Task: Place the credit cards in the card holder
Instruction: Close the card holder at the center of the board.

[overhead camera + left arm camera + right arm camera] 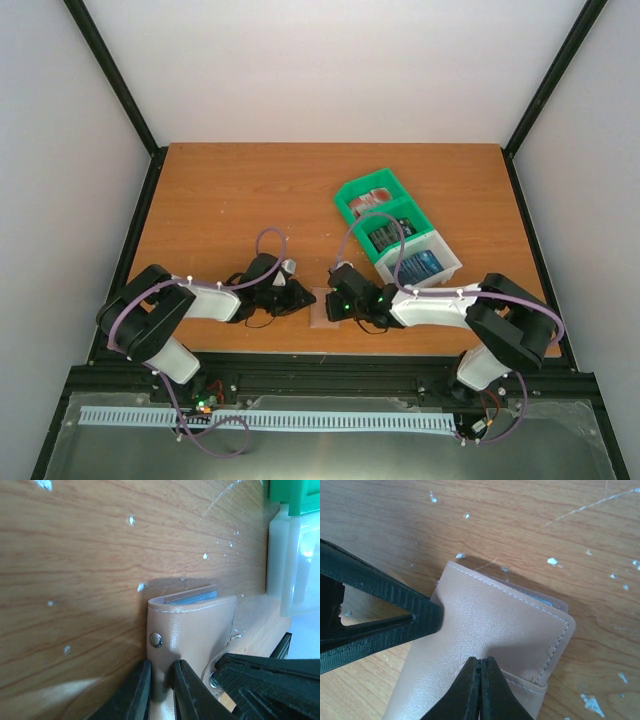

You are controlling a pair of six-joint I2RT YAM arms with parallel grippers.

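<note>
The left gripper (161, 687) pinches an edge of the tan card holder (200, 630). The right gripper (481, 666), jaws fully together, touches its cover.

This is a robotics lab test cell. The scuffed wooden table (250, 190) under the left claw (306, 298) and right claw (334, 303) is boxed in by plain white panels (340, 70) on black frame posts (110, 75). Loose purple cables (268, 232) loop just behind the claws. Farther back, past the arm bases, lie a slotted white cable duct (270, 420) and a bare metal sheet (330, 458).
</note>
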